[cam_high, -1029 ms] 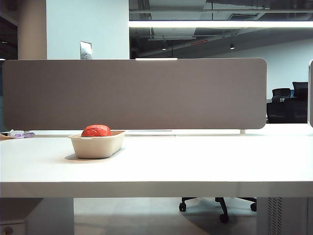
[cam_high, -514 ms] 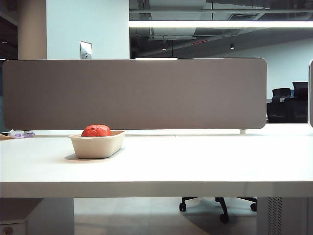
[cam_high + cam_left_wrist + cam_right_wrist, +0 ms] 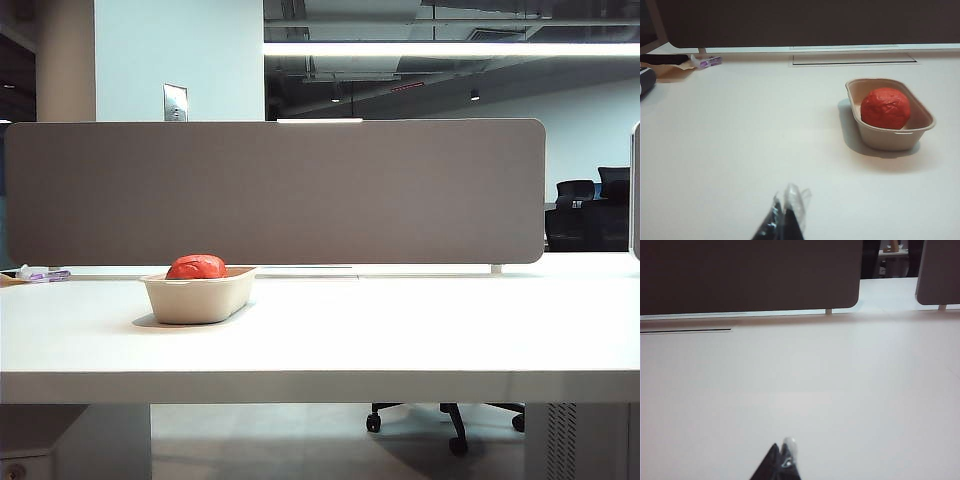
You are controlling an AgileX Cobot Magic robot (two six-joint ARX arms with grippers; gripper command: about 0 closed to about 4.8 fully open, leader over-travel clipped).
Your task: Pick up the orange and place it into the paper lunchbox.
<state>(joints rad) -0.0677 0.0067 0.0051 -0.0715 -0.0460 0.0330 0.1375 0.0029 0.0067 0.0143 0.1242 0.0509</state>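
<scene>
orange (image 3: 885, 108): one, round, red-orange, crinkled faceted skin; sits inside the paper lunchbox, toward its near end in the left wrist view; in the exterior view only the top shows above the rim.
paper lunchbox (image 3: 889, 141): one, shallow beige pulp-paper tray, rounded corners, tapered walls, rolled rim, matte; stands on the table at about 9 o'clock from centre in the exterior view.
table (image 3: 400, 330): one, flat white top, smooth, slightly glossy.
divider panel (image 3: 300, 190): grey fabric-look board with rounded corners, behind the table at 12 o'clock.
left gripper (image 3: 785, 220): dark fingertips pressed together, nothing between them; over bare table, the lunchbox at about 2 o'clock from it, well apart.
right gripper (image 3: 782, 462): dark fingertips pressed together, empty; over bare table, no task item in its view.
</scene>
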